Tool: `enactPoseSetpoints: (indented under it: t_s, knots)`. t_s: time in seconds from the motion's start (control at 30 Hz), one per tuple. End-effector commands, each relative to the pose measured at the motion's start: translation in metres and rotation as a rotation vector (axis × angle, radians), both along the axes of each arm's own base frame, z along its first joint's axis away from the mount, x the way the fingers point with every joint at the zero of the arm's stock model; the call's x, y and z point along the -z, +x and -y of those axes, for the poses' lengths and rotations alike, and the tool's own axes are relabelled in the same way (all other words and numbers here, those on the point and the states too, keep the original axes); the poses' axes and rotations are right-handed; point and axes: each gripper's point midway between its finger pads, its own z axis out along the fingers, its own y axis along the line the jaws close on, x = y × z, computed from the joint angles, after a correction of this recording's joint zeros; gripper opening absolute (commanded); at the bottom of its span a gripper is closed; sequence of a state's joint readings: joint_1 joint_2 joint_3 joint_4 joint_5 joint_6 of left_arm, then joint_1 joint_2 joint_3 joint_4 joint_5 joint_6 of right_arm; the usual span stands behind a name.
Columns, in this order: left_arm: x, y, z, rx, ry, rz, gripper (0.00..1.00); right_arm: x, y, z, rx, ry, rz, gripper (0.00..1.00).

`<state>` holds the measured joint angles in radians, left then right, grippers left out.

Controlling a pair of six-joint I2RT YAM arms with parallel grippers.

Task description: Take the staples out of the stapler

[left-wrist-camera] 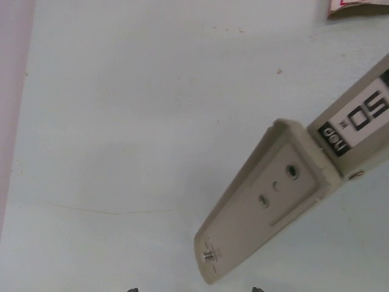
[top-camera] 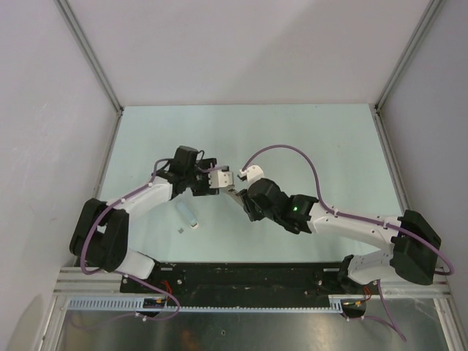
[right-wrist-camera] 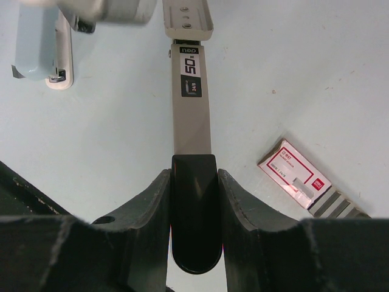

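The stapler [right-wrist-camera: 191,103] is a long beige-white bar with a black end and a "50" label, opened out flat. My right gripper [right-wrist-camera: 193,176] is shut on its black end and holds it above the table [top-camera: 329,146]. In the top view the stapler [top-camera: 231,191] spans between both grippers. My left gripper [left-wrist-camera: 192,290] is open, its fingertips [left-wrist-camera: 130,290] just at the frame edge, with the stapler's base and anvil [left-wrist-camera: 208,255] ahead of it. In the top view the left gripper [top-camera: 221,178] is at the stapler's far end. I see no loose staples clearly.
A small pale blue-and-white object [top-camera: 189,214] with a dark metal bit lies left of the grippers; it also shows in the right wrist view [right-wrist-camera: 36,52]. A tiny grey bit [top-camera: 180,231] lies near it. The red-and-white box [right-wrist-camera: 295,173] lies to the right.
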<state>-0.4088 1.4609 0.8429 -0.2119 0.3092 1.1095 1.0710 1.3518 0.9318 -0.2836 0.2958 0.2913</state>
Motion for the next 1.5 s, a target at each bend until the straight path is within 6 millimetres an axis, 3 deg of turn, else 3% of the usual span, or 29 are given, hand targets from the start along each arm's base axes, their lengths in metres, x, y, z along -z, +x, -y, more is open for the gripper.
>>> enactPoseSetpoints:
  t_s: [0.0,0.2,0.53,0.8,1.47]
  knots:
    - [0.007,-0.008,0.016,0.086,0.004,0.021,0.75,-0.036,0.009,-0.012,0.001,0.092,0.045,0.00]
    - [0.018,-0.011,0.021,0.099,0.028,-0.001,0.74,-0.038,0.009,-0.011,0.004,0.104,0.040,0.00]
    - [0.011,0.000,0.028,0.093,0.012,0.006,0.62,-0.037,0.008,-0.012,-0.001,0.109,0.029,0.00]
    - [0.016,-0.005,0.021,0.116,0.060,0.028,0.60,-0.035,0.008,-0.013,-0.006,0.108,0.025,0.00]
    - [-0.005,0.000,0.024,0.084,0.017,0.064,0.17,-0.032,0.008,-0.017,0.002,0.127,0.009,0.00]
